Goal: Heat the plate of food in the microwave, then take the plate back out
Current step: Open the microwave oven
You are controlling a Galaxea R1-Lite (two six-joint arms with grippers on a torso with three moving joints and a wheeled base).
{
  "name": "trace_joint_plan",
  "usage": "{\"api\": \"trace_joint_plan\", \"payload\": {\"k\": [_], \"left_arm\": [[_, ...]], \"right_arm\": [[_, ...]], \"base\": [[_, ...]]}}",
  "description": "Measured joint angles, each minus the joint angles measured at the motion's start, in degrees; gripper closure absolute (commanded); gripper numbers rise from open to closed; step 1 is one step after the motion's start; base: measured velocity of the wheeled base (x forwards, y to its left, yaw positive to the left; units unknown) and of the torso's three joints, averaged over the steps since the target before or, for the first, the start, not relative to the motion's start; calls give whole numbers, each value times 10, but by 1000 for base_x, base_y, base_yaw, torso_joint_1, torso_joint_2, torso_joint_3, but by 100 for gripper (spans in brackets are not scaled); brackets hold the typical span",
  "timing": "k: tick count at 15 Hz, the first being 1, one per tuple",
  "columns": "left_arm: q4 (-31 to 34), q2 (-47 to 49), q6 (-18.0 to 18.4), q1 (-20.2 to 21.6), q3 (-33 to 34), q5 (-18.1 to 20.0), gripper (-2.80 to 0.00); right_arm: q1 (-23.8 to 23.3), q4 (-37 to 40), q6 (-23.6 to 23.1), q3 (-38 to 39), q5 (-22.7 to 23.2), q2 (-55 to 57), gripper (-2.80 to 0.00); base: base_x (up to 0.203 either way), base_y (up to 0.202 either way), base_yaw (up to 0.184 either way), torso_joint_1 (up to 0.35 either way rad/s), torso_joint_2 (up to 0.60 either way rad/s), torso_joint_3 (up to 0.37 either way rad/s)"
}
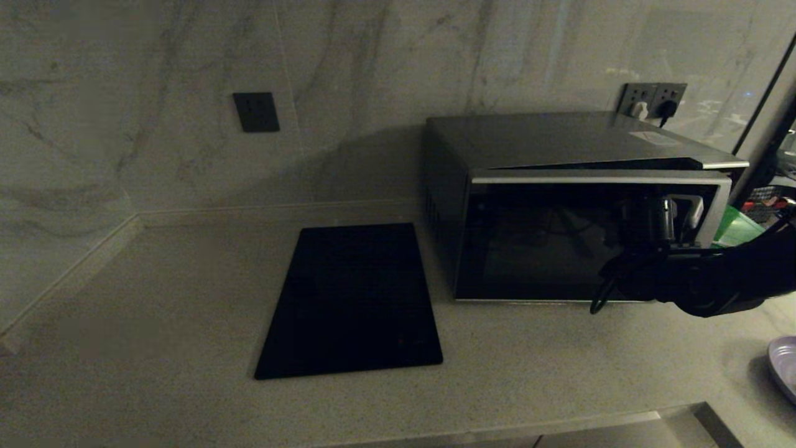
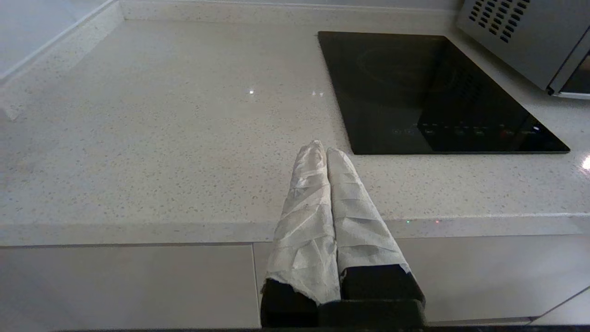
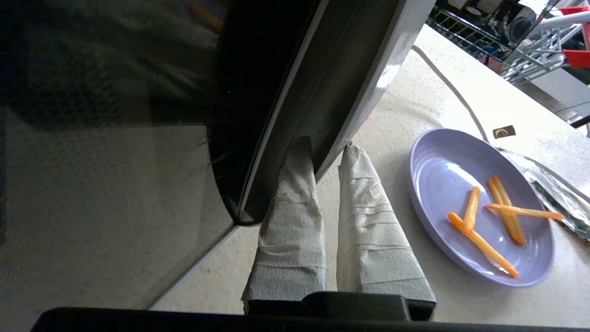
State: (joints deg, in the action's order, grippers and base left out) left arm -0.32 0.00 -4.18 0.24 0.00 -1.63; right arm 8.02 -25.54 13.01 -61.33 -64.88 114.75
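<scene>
The silver-grey microwave (image 1: 528, 143) stands at the back right of the counter, its dark glass door (image 3: 258, 92) slightly ajar at the right side. My right gripper (image 3: 326, 145) is shut on that door's free edge, one tape-wrapped finger (image 3: 290, 207) inside and one outside; in the head view it sits at the door's right end (image 1: 679, 214). The plate of food (image 3: 442, 184), pale lilac with orange sticks (image 3: 481, 242), rests on the counter to the right of the microwave, only its rim (image 1: 785, 364) showing in the head view. My left gripper (image 2: 321, 150) hangs shut and empty over the counter's front edge.
A flat black cooktop (image 1: 351, 298) lies left of the microwave, also in the left wrist view (image 2: 433, 92). A green board (image 1: 737, 227) stands behind the microwave's right side. Wall sockets (image 1: 653, 99) with plugs sit above it. A foil packet (image 3: 553, 193) lies beside the plate.
</scene>
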Motion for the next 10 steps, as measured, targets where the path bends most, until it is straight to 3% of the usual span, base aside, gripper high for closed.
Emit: {"api": "trace_joint_plan", "payload": {"k": [10], "left_arm": [[0, 0, 0, 0, 0, 0, 0]], "right_arm": [[38, -3, -4, 34, -5, -59, 0]], "base": [[0, 0, 0, 0, 0, 0]]}}
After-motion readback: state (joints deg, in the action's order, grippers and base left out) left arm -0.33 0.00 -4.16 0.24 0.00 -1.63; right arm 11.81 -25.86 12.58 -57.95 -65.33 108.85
